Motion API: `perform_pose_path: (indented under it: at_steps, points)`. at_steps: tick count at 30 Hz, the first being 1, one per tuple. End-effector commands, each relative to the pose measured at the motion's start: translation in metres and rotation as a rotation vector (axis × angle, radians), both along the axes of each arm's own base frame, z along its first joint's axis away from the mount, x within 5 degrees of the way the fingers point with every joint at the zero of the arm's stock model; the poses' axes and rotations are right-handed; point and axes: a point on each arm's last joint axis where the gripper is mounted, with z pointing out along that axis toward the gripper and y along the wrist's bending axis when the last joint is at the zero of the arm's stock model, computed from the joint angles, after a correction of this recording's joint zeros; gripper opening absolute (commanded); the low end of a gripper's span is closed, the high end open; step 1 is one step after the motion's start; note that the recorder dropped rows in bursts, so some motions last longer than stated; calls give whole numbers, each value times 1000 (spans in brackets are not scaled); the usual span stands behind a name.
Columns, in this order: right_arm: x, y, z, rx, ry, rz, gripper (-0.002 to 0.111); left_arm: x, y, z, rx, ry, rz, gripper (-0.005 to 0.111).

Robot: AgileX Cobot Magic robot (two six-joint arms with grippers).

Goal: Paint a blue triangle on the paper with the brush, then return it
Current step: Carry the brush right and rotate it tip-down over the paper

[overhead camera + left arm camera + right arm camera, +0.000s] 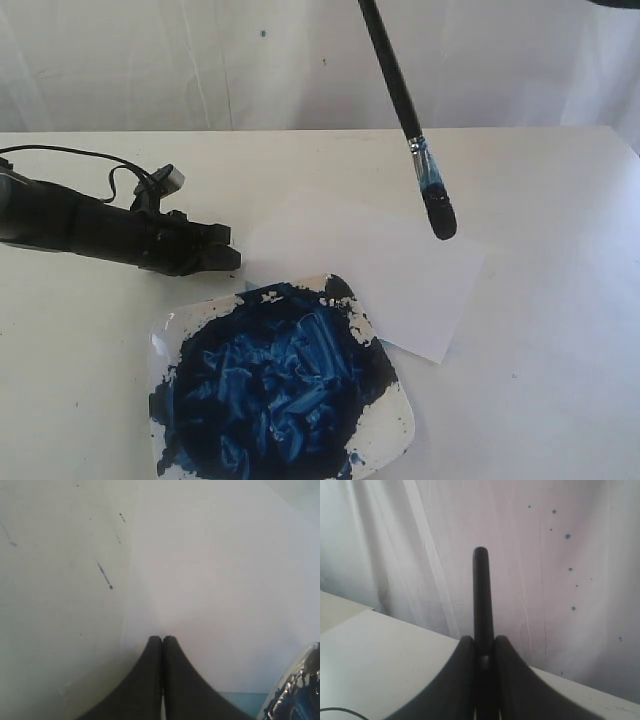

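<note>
The brush is held aloft at a slant. Its long, thin black handle is clamped between the narrowly set jaws of the right gripper. In the right wrist view the round, matt handle is seen standing up from between the two dark, curved fingers. A short silver ferrule is followed by blue-stained bristles, which end in a dark, rounded, wet-looking tip. That tip is seen over the far right part of the paper; whether it touches the sheet cannot be told.

The paper is a thin, flat, white rectangle, laid askew near the middle of the table, with one corner pointing toward the front edge. A square white plate with rounded corners is set just beside the paper, at the table's front edge. It is almost covered by a thick, glossy, ridged mass of dark-blue paint.

The left gripper is laid low near the table's left edge with its smooth black jaws pressed together and nothing between them. Its tip is seen at the paper's edge. A creased white curtain, flecked with blue, is hung behind the table.
</note>
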Motion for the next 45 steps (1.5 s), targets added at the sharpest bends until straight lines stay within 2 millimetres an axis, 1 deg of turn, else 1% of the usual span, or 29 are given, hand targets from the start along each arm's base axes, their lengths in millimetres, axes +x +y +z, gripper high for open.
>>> perform_pose_path:
  at_steps: [1, 4, 8, 13, 17, 19, 20, 22, 23, 25, 27, 30, 33, 36, 40, 43, 45]
  points:
    - [0, 0, -4, 4, 19, 22, 0, -6, 1, -23, 40, 67, 14, 0]
    - [1, -1, -4, 30, 37, 1, 0, -6, 1, -23, 40, 67, 14, 0]
    - [1, -1, -4, 22, 29, 6, 0, -6, 1, -23, 40, 67, 14, 0]
    - [-2, 4, -5, 7, -2, 76, 0, -6, 1, -23, 40, 66, 13, 0]
    - [-4, 7, -5, 46, -149, 110, 0, -6, 1, -23, 40, 66, 13, 0]
    - [-9, 11, -5, 103, -198, 121, 0, -6, 1, -23, 40, 66, 13, 0]
    - [-8, 10, -7, 145, -188, 99, 0, -6, 1, -23, 40, 66, 13, 0]
    - [-8, 10, -10, 157, -201, 55, 0, -6, 1, -23, 40, 66, 13, 0]
    - [-7, 9, -12, 147, -214, 22, 0, -6, 1, -23, 40, 66, 13, 0]
    - [-7, 10, -15, 84, -274, -22, 0, -6, 1, -23, 40, 66, 13, 0]
    - [-8, 11, -18, 11, -299, -45, 0, -6, 1, -23, 40, 66, 13, 0]
    - [-10, 15, -23, -74, -273, -48, 0, -6, 1, -23, 40, 66, 13, 0]
    - [-7, 16, -25, -167, -183, -43, 0, -6, 1, -23, 40, 66, 13, 0]
    - [-6, 16, -16, -207, -146, -45, 0, -6, 1, -23, 40, 66, 13, 0]
    - [-3, 18, 4, -209, -132, -52, 0, -6, 1, -23, 40, 66, 13, 0]
    - [3, 22, 7, -236, -84, -57, 0, -6, 1, -23, 40, 66, 13, 0]
    - [7, 24, 6, -225, -95, -58, 0, -6, 1, -23, 40, 66, 13, 0]
